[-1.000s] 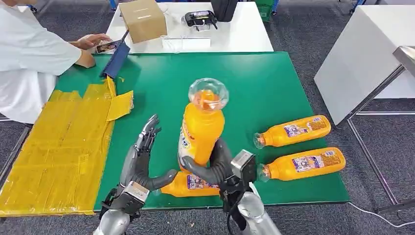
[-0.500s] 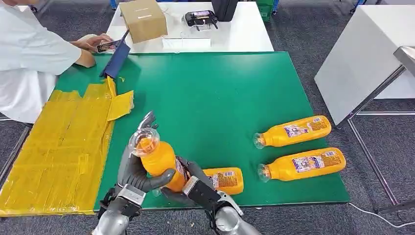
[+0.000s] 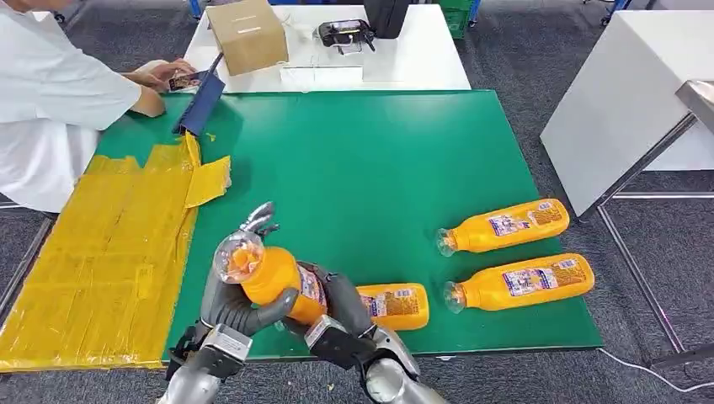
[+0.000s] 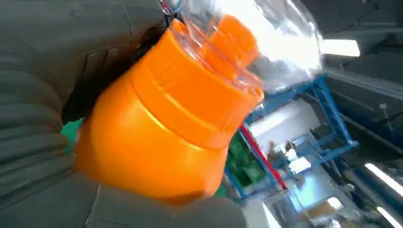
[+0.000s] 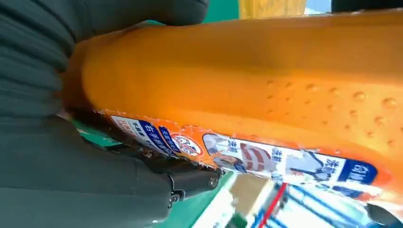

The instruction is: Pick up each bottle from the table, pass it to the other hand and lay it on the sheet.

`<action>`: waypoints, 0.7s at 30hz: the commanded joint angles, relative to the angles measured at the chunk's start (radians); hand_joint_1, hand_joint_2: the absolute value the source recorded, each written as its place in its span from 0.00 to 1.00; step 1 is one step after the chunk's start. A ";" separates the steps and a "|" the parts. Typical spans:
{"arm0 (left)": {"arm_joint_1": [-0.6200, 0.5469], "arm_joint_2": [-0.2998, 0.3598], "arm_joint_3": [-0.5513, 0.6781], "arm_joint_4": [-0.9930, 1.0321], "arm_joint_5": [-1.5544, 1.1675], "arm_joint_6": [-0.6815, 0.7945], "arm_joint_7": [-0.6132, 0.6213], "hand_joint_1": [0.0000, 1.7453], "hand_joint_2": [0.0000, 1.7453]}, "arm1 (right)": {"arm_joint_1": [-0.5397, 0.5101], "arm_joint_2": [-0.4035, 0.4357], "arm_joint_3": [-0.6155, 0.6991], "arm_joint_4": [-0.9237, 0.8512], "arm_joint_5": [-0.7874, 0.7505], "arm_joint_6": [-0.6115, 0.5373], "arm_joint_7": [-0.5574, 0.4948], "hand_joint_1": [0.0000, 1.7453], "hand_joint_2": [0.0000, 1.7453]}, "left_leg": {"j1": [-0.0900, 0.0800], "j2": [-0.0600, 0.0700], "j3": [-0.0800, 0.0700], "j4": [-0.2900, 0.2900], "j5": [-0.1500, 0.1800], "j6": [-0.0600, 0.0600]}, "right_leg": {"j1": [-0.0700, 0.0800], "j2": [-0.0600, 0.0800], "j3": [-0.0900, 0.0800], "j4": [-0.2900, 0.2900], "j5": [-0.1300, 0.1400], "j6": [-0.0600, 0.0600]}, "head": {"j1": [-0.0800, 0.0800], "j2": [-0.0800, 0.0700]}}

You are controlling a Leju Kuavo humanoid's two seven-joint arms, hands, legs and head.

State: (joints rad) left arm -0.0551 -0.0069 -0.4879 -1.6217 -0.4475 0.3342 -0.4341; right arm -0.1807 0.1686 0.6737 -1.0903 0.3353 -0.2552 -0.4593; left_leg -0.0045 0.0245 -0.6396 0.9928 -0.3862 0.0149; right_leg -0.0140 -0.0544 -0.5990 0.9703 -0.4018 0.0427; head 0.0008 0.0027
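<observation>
An orange bottle point(image 3: 274, 279) with a clear cap is held tilted above the table's front edge, cap toward the yellow sheet point(image 3: 101, 252). My right hand point(image 3: 337, 316) grips its labelled body point(image 5: 247, 90). My left hand point(image 3: 240, 290) is starting to close around its upper part just below the cap point(image 4: 190, 95). Another orange bottle point(image 3: 394, 305) lies on the green table point(image 3: 370, 160) right behind the held one. Two more bottles point(image 3: 503, 225) point(image 3: 520, 283) lie side by side at the front right.
A person in white sits at the far left, hands by a phone point(image 3: 183, 81). A dark blue pouch point(image 3: 199, 105) and a loose yellow flap point(image 3: 207, 180) lie near the sheet's far end. A cardboard box point(image 3: 246, 34) stands on the white table behind.
The bottle went from upright in my right hand to tilted left and low. My left hand, open a second ago, is starting to close around its upper part.
</observation>
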 commanded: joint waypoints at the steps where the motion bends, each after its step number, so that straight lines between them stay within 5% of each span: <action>1: -0.025 0.014 -0.020 0.069 -0.014 -0.006 0.016 1.00 1.00 | 0.025 -0.050 0.024 -0.085 0.013 -0.015 -0.007 1.00 1.00 | 0.001 -0.001 0.007 0.000 -0.004 -0.002 | 0.000 0.006 0.007 -0.001 -0.003 -0.002 | 0.000 0.000; 13: -0.033 -0.006 0.029 0.120 -0.028 -0.013 0.050 1.00 1.00 | 0.090 -0.088 -0.021 -0.445 0.049 -0.152 -0.045 1.00 1.00 | 0.000 0.000 0.003 0.001 -0.003 -0.002 | 0.000 0.005 0.003 0.001 -0.002 -0.001 | 0.000 0.000; 21: -0.033 -0.007 0.030 0.122 -0.027 -0.014 0.050 1.00 1.00 | 0.089 -0.088 -0.023 -0.459 0.050 -0.157 -0.046 1.00 1.00 | 0.001 0.002 0.005 0.000 -0.004 -0.002 | 0.000 0.009 0.006 0.000 -0.002 -0.002 | 0.000 0.000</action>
State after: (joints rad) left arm -0.0888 -0.0446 -0.5135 -1.6217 -0.4643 0.3151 -0.4234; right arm -0.0584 0.0992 0.6302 -1.4172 0.3914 -0.3903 -0.4673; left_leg -0.0045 0.0239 -0.6407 0.9928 -0.3865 0.0148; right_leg -0.0138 -0.0543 -0.5987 0.9704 -0.4016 0.0431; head 0.0011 0.0027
